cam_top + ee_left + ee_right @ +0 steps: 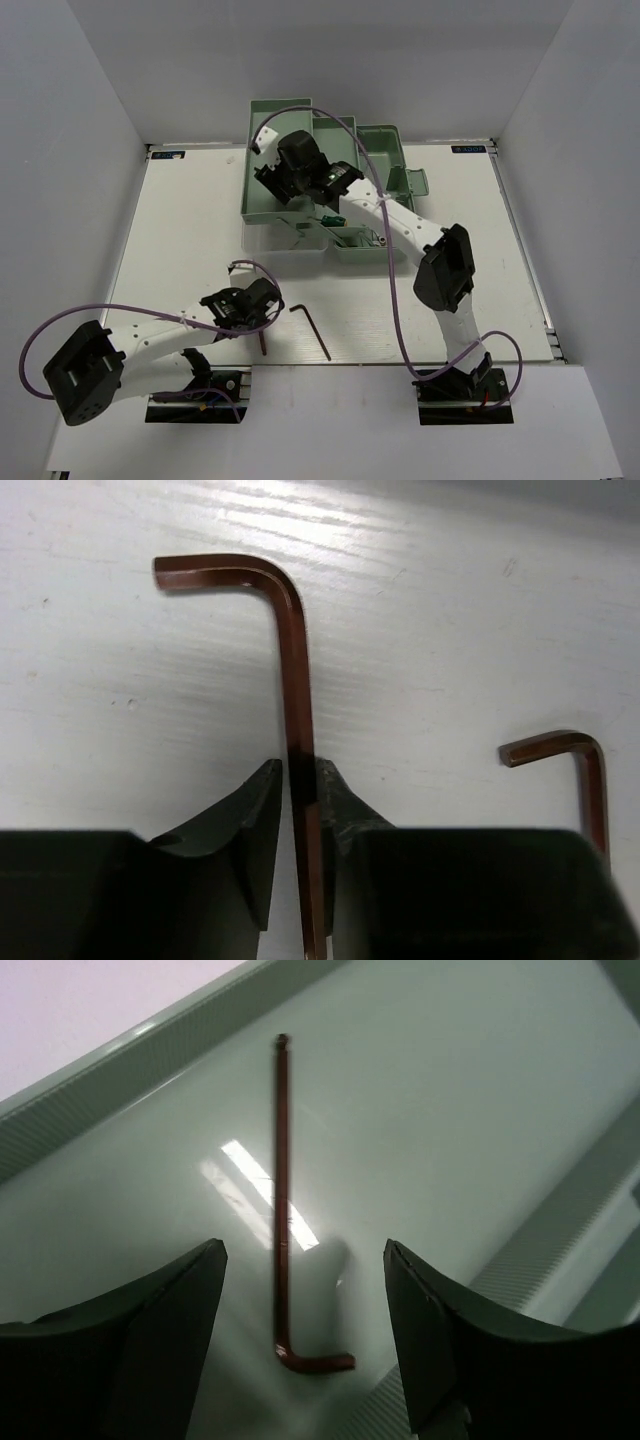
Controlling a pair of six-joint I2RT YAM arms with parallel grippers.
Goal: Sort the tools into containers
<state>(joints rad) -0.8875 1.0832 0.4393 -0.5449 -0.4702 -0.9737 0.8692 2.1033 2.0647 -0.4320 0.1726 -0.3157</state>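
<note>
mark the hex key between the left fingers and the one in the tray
clamped hex key (295,680): left wrist view, middle of long shaft
tray hex key (281,1140): right wrist view, upper long shaft

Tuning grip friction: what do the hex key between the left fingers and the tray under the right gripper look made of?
The hex key looks like steel, probably: dark brownish matte finish, faint sheen along its edges. The tray looks like moulded plastic: pale green, glossy floor mirroring a light, finely ribbed rim.

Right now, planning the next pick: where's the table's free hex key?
Top view: the free hex key lies on the table just right of the left end effector, which grips the other hex key.
</note>
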